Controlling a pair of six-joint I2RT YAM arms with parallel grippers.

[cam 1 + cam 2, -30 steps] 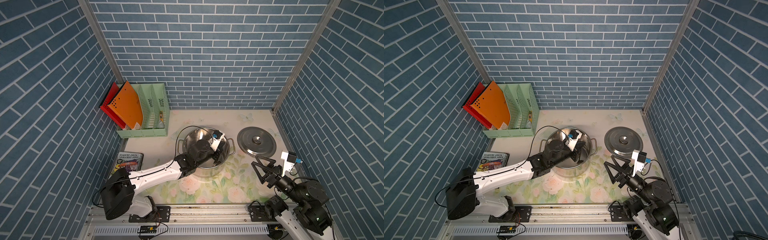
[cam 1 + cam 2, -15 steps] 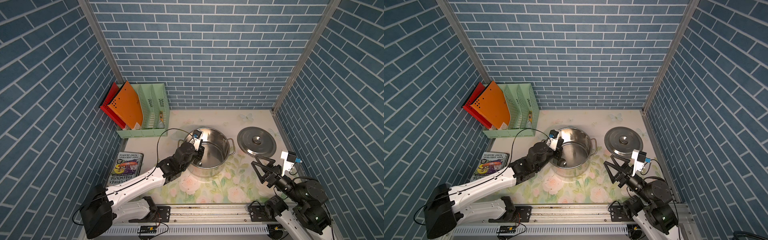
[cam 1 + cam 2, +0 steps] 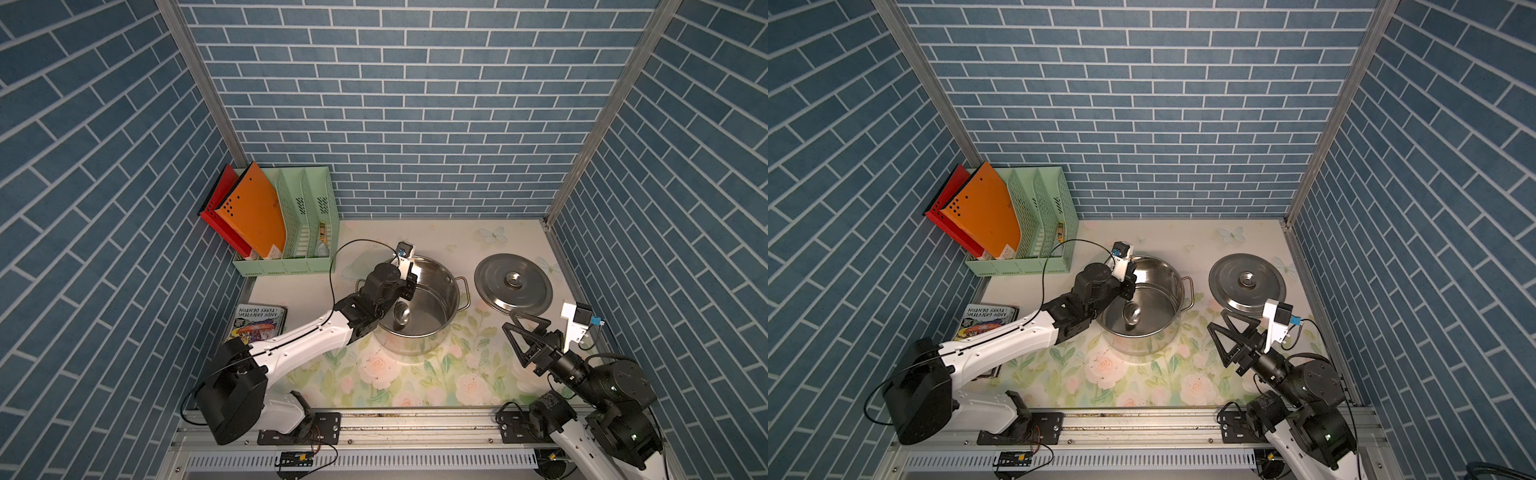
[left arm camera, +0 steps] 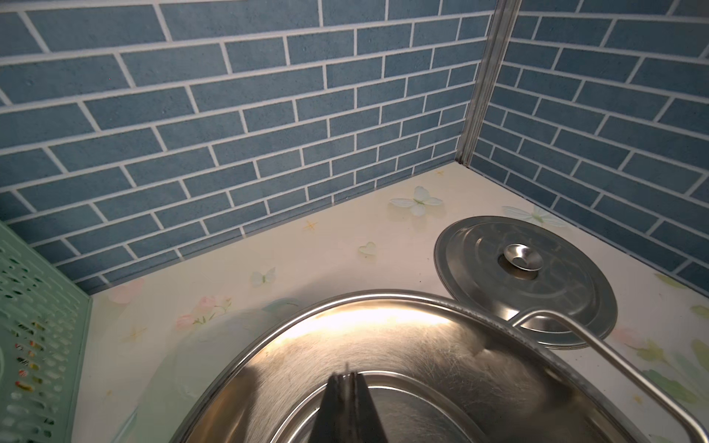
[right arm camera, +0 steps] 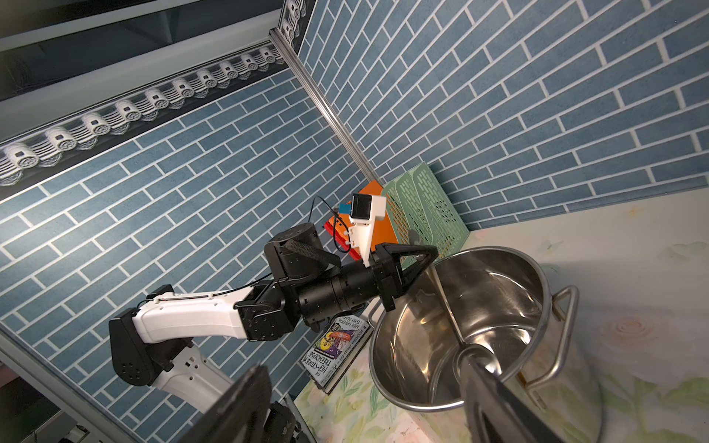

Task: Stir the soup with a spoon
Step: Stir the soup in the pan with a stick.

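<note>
A shiny steel pot point(image 3: 415, 345) point(image 3: 1142, 343) with two loop handles stands mid-table. Soup is out of view; the pot's inside point(image 4: 383, 345) shows only bare steel. My left gripper point(image 3: 409, 286) point(image 3: 1128, 286) point(image 4: 347, 377) hangs over the pot's left rim. It is shut on the spoon's thin handle point(image 5: 445, 303). The handle slants down to the spoon's small round bowl point(image 3: 401, 311) point(image 3: 1133, 312) on the pot's bottom. My right gripper point(image 3: 509, 319) point(image 3: 1217, 319) point(image 5: 362, 366) stands open and holds nothing, right of the pot and off the table.
The flat steel lid point(image 3: 513, 286) point(image 3: 1246, 286) point(image 4: 556, 291) lies right of the pot, near the right wall. A green file rack point(image 3: 307, 232) with orange and red folders stands at the back left. A book point(image 3: 259, 322) lies by the left wall.
My left gripper swept the spoon from the pot's right side across to its left rim, then came back a little. The right arm has stayed still.
</note>
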